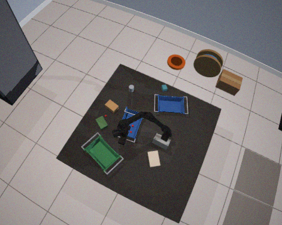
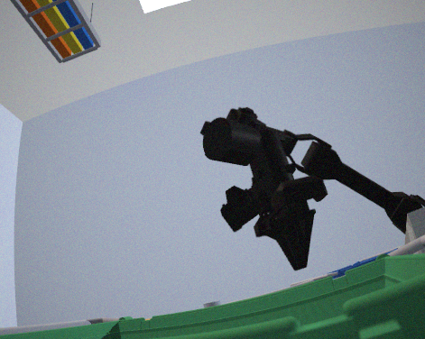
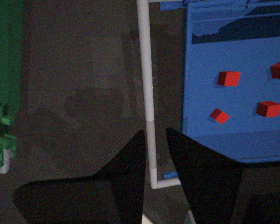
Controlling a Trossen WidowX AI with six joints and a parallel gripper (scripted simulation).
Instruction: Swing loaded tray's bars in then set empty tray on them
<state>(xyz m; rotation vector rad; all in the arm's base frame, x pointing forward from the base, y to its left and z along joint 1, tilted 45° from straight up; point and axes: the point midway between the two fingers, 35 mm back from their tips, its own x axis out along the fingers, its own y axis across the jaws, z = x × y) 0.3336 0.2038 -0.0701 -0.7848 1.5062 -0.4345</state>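
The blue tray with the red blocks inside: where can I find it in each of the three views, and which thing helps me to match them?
Top: the blue tray lies near the middle of the dark mat, partly under the arm.
Exterior: only a thin blue strip low on the right, probably its edge.
Wrist: right half, with the red blocks inside.
Shared landmark: the green tray, bottom of exterior, left edge of wrist.
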